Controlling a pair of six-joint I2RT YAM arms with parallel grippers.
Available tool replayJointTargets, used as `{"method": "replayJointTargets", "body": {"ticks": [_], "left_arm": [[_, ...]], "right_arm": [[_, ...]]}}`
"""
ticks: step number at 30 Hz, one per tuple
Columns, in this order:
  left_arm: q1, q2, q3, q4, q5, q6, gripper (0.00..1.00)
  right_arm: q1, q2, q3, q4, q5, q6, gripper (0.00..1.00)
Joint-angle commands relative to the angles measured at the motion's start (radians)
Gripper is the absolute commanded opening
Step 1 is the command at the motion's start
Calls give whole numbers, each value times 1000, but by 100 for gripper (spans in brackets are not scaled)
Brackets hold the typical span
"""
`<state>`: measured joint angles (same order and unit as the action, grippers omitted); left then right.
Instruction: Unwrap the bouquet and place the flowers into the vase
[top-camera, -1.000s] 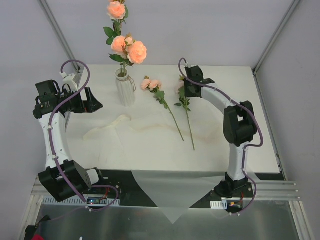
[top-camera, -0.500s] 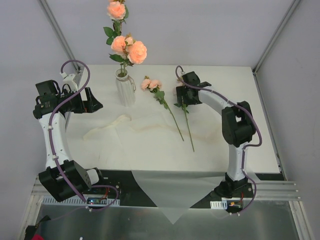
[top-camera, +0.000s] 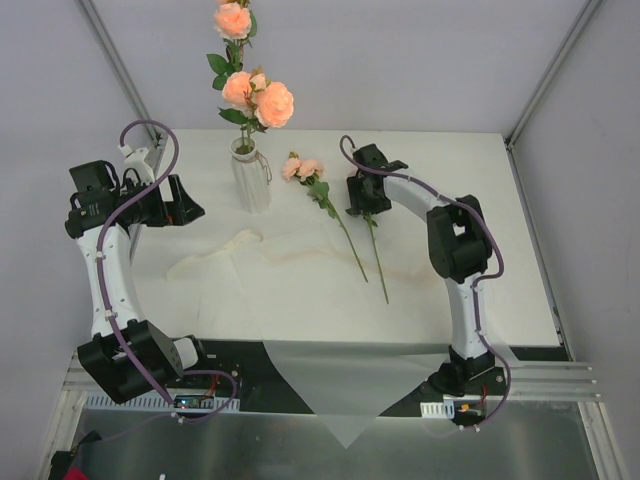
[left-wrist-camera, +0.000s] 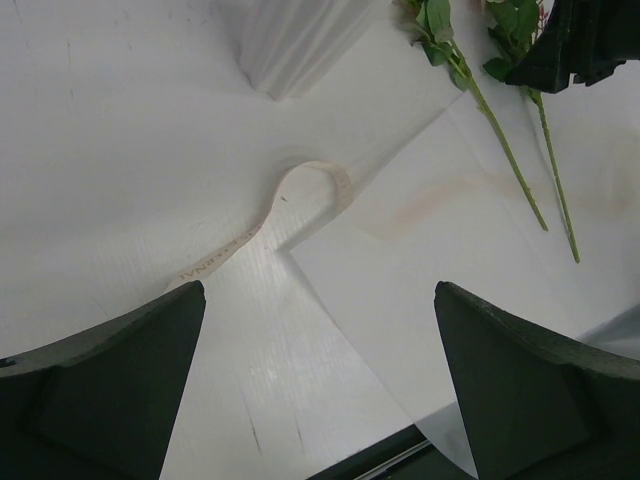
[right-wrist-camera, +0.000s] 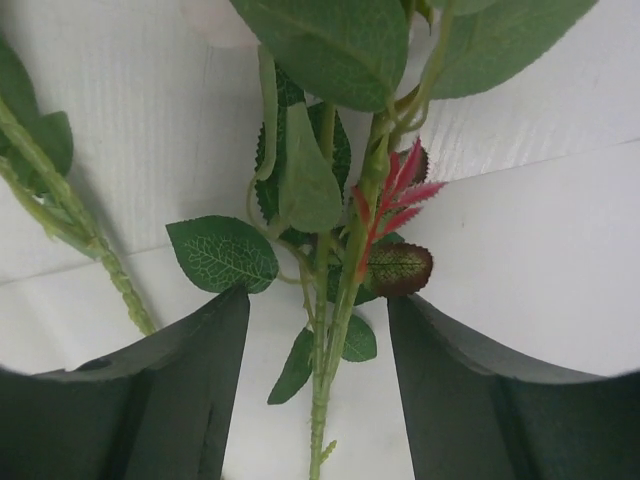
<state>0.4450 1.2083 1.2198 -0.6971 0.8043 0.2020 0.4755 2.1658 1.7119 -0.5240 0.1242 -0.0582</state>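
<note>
Fingers (right-wrist-camera: 150, 400) straddle flower stem (right-wrist-camera: 322, 400), parted

Before you a white tabletop (top-camera: 520, 290), plain pale grey back wall (top-camera: 400, 60) beyond it, slanting metal corner post (top-camera: 115, 60) on your left, second post (top-camera: 558, 65) on your right, aluminium rail (top-camera: 560, 385) along the near edge, soft even light

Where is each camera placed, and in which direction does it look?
Top external: above and behind the arms, looking down on the table; both arms show.
Left wrist: on the left arm, facing down at the ribbon and vase; its open fingers show.
Right wrist: close above one flower stem, between its open fingers.
Shared: top and left wrist both show vase and ribbon.
</note>
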Motion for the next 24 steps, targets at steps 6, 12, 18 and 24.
{"method": "replayJointTargets", "body": {"ticks": [6, 12, 18, 24], "left_arm": [[15, -21, -2, -13, 33, 23, 99], [17, -32, 1, -16, 27, 22, 99], [17, -32, 26, -45, 29, 17, 99], [20, -38, 41, -59, 41, -9, 99]], "right_arm": [[-2, 95, 111, -110, 40, 4, 45], [-3, 42, 95, -77, 63, 31, 6], [-20, -208, -4, 106, 26, 55, 1], [-18, -553, -203, 539, -177, 55, 1]]}}
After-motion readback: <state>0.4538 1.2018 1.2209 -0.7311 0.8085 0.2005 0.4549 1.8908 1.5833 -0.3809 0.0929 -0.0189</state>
